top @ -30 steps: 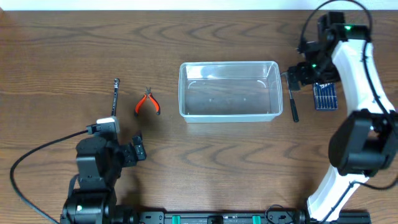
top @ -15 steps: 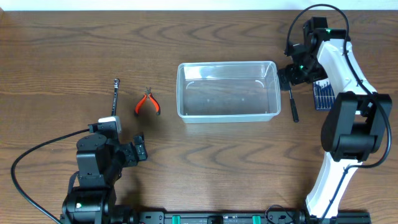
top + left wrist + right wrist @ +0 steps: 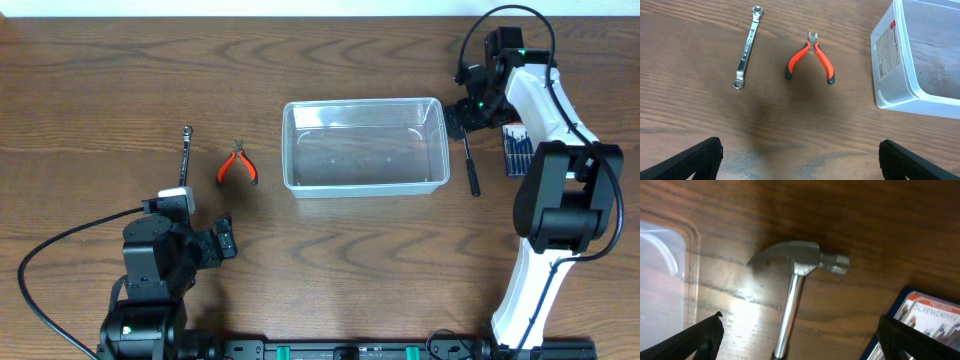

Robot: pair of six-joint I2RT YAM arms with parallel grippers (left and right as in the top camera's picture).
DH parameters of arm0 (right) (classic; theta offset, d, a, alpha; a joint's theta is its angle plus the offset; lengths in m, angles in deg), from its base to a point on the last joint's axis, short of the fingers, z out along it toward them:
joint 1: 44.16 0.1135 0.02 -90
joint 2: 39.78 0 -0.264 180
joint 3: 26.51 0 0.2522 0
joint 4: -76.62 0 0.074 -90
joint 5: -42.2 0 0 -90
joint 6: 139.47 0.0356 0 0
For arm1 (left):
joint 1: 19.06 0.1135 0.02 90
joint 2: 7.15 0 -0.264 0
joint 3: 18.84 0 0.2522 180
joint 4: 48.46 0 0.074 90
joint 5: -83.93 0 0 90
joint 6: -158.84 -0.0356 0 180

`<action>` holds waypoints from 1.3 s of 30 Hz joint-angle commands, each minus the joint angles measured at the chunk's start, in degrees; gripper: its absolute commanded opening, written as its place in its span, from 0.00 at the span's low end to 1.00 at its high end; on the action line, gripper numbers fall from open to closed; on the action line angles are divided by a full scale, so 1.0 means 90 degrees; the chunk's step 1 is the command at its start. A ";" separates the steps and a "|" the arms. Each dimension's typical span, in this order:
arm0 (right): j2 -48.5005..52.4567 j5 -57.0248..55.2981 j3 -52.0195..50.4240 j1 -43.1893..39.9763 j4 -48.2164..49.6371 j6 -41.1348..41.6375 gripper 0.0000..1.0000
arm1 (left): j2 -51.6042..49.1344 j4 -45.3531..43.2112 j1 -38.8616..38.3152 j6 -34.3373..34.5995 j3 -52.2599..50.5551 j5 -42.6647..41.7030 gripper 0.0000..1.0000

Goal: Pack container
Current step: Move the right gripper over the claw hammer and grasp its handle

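Observation:
The clear plastic container point(image 3: 291, 150) stands empty at the table's middle; its corner shows in the right wrist view point(image 3: 665, 275) and its side in the left wrist view point(image 3: 890, 65). A steel hammer point(image 3: 471, 168) lies just right of it. My right gripper point(image 3: 463, 118) is open over the hammer's head. In the right wrist view its fingers point(image 3: 797, 332) straddle the hammer's shaft point(image 3: 790, 305). My left gripper point(image 3: 208, 246) is open and empty at front left, its fingers point(image 3: 800, 160) well short of the orange pliers point(image 3: 810, 56) and the wrench point(image 3: 747, 47).
The orange-handled pliers point(image 3: 237, 165) and the silver wrench point(image 3: 186, 154) lie left of the container. A blue screwdriver pack point(image 3: 518, 150) lies right of the hammer and shows in the right wrist view point(image 3: 927, 325). The right arm reaches along the table's right side.
My right gripper has moved left and away from the screwdriver pack, to over the hammer's head beside the container. The container has slid slightly left. The left arm has not moved.

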 commanded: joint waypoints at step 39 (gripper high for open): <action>0.0707 0.0121 0.0083 0.0056 0.0160 0.0342 0.47 | -0.0005 0.0029 0.0024 0.0010 0.0170 0.0034 0.98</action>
